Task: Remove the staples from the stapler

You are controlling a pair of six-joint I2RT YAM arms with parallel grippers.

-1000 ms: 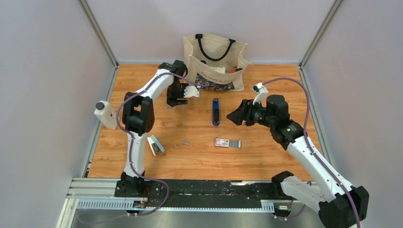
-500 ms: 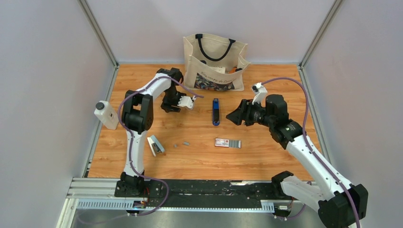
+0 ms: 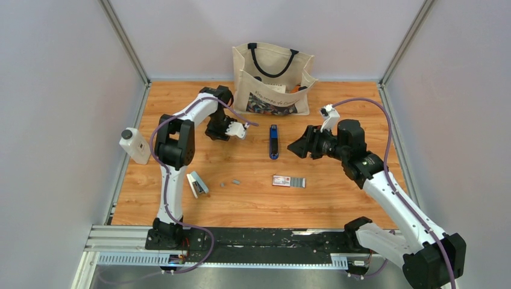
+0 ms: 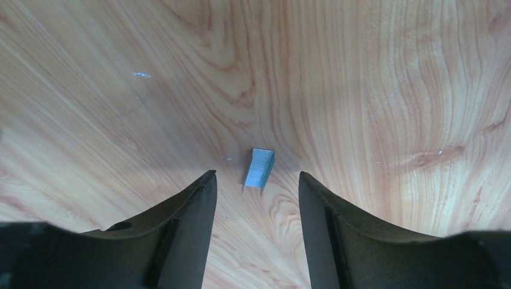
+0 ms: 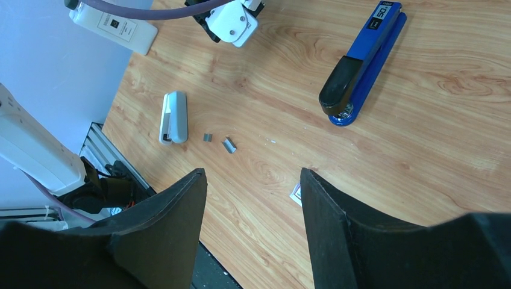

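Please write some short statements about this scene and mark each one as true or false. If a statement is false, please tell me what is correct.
1. The blue stapler lies on the table, and no gripper holds it. True.
2. The right gripper is shut on the blue stapler. False: its jaws are open with nothing between them.
3. A short staple strip lies on the wood between the open jaws of the left gripper. True.
4. The red-and-white box is inside the tote bag. False: the box lies on the table, nearer to the arm bases than the blue stapler, and the bag stands at the far edge.
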